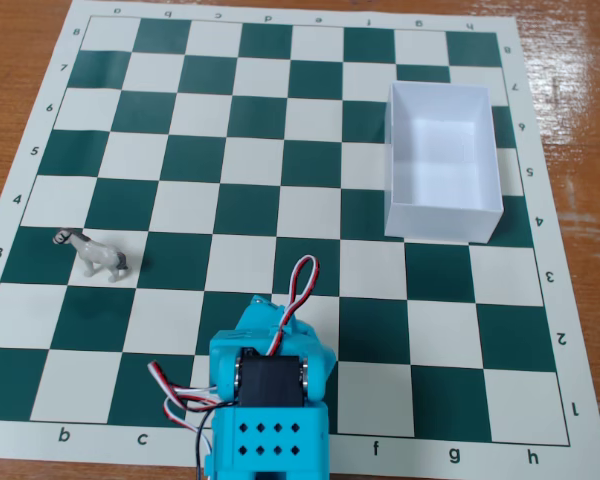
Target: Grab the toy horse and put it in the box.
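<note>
The toy horse [93,255] is a tiny white-grey figurine with a dark head and tail. It stands upright on the chessboard's left side, on a light square near row 3. The white open-topped box [442,160] sits at the board's right side and looks empty. My cyan arm rises from the bottom middle of the fixed view, folded over itself. Its gripper [276,312] end points steeply down at the board, well to the right of the horse and below-left of the box. The fingers are hidden under the arm's body, so their state does not show.
The green and cream chessboard mat [260,150] covers most of a wooden table [20,40]. Red, white and black wires [298,285] loop out of the arm.
</note>
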